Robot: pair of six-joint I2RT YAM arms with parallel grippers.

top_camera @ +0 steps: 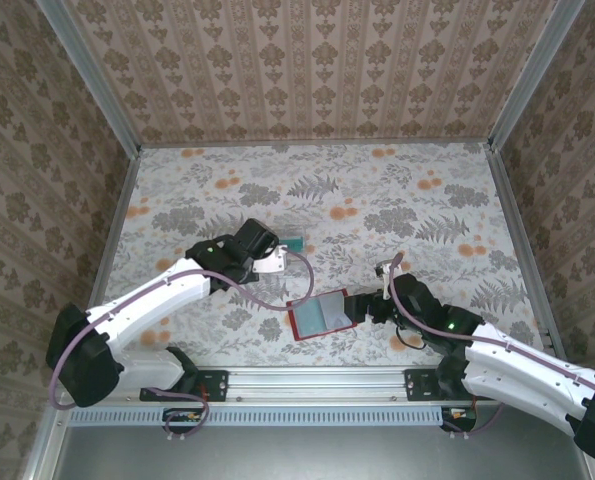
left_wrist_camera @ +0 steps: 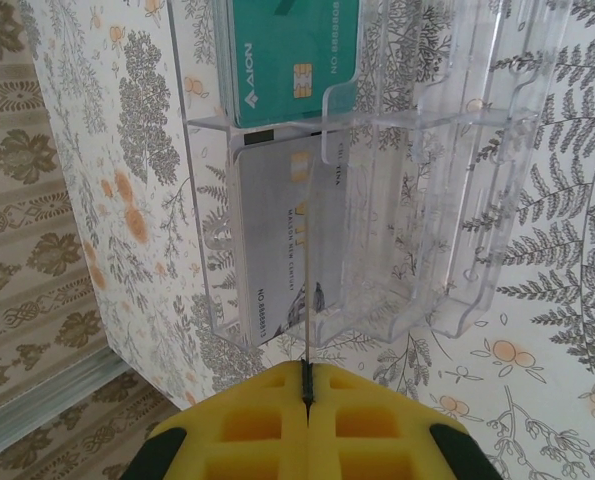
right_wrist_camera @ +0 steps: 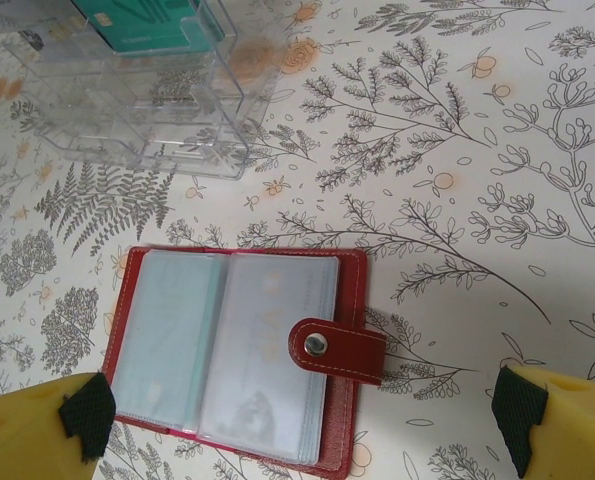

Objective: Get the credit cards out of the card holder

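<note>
The red card holder (right_wrist_camera: 239,350) lies open on the table, its grey pockets up and its snap strap folded over the right page; faint card shapes show through the pockets. My right gripper (right_wrist_camera: 302,420) hovers open just above it, beside the holder's (top_camera: 322,315) right edge. My left gripper (left_wrist_camera: 307,385) is shut on a thin credit card (left_wrist_camera: 305,300) seen edge-on, held upright over the clear tray (left_wrist_camera: 447,200). A green card (left_wrist_camera: 287,50) and a grey-white card (left_wrist_camera: 272,240) stand in the tray's slots. From above, the left gripper (top_camera: 262,256) is next to the tray (top_camera: 292,242).
The clear tray (right_wrist_camera: 137,100) sits just beyond the holder, with the green card (right_wrist_camera: 137,20) in it. Patterned walls close in the table on three sides, and the metal rail (top_camera: 307,380) with the arm bases runs along the near edge.
</note>
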